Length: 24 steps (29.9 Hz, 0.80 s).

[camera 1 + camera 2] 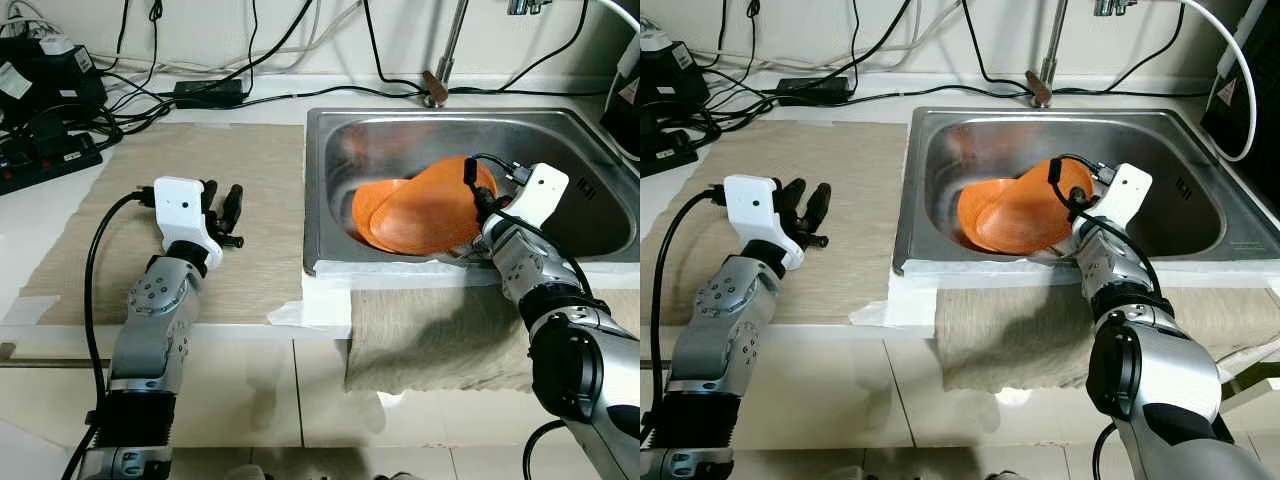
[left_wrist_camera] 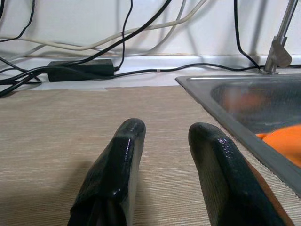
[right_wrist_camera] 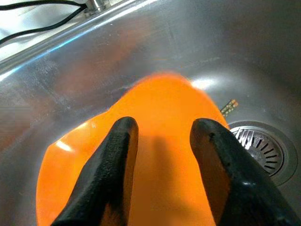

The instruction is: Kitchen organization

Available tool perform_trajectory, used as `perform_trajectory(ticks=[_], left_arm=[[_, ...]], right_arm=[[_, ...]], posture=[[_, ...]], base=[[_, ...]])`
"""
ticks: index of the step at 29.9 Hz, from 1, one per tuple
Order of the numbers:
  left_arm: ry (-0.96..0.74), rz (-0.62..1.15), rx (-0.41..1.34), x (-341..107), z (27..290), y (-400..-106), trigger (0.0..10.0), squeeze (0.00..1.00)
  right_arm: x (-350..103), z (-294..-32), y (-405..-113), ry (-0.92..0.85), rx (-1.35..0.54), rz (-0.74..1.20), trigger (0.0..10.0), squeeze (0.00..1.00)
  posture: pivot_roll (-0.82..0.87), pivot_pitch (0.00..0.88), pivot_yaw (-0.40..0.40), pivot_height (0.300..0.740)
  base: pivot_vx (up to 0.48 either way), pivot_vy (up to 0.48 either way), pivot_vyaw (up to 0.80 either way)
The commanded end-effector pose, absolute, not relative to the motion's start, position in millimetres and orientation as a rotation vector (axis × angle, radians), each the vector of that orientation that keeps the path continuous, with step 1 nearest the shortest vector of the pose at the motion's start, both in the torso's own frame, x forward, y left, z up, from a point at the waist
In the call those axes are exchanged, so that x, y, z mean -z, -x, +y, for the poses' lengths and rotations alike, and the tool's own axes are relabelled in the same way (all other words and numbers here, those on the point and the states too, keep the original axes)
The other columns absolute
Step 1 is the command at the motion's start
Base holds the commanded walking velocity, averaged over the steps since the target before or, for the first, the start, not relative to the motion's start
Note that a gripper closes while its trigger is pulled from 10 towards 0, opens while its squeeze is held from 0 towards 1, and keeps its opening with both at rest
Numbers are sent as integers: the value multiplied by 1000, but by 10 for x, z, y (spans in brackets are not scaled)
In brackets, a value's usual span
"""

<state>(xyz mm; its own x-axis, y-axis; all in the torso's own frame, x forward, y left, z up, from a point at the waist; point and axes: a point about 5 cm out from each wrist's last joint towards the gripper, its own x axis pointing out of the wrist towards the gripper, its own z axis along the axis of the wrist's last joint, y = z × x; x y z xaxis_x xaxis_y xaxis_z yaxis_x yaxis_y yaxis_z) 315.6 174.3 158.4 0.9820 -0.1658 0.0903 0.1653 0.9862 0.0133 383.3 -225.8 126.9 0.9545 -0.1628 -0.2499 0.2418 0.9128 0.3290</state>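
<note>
Two flat orange plastic plates (image 1: 420,210) lie overlapped in the stainless steel sink basin (image 1: 560,140), the upper one tilted up off the lower. Your right gripper (image 3: 160,141) hangs just over that upper plate, near the round drain strainer (image 3: 261,148). Its fingers stand apart with orange showing between them; you cannot tell from here whether they touch the plate.

Your left gripper (image 2: 164,155) rests low over the beige woven counter mat (image 1: 200,180), fingers parted, holding nothing.

Progress, judged: both plates sit in the sink and none lies on the mat. This fits plates just set down as well as plates about to be lifted out.
</note>
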Motion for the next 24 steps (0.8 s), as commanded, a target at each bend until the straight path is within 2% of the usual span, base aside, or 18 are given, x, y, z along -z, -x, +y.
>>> perform_trajectory(ticks=[1,9,10,11,12,16,24], left_arm=[[-16,-86,177,-1601,1730,-3181,10000,0],[-14,-87,180,-1618,1734,-3195,10000,0],[-14,-86,181,-1619,1736,-3198,10000,0],[-15,-86,181,-1620,1738,-3200,10000,0],[-15,-86,181,-1622,1736,-3204,10000,0],[-13,-86,181,-1626,1726,-3228,10000,0],[4,-90,168,-1634,1710,-3285,10000,0]], right_arm=[[-948,-2205,-3694,-367,220,354,10000,1000],[-766,-2189,-3591,-339,233,416,10000,1000],[-787,-2188,-3603,-318,228,407,10000,631],[-803,-2187,-3613,-302,223,401,10000,631],[-842,-2181,-3636,-256,213,386,10000,0],[-1043,-2109,-3753,-142,165,302,10000,0],[-1524,-1763,-3966,-25,12,58,10000,0]], posture=[[73,0,28,740],[67,0,30,740],[67,0,30,740],[67,0,30,740],[67,0,30,740],[63,0,26,740],[56,0,15,740]], base=[[0,0,0],[0,0,0],[0,0,0],[0,0,0],[0,0,0],[0,0,0],[0,0,0]])
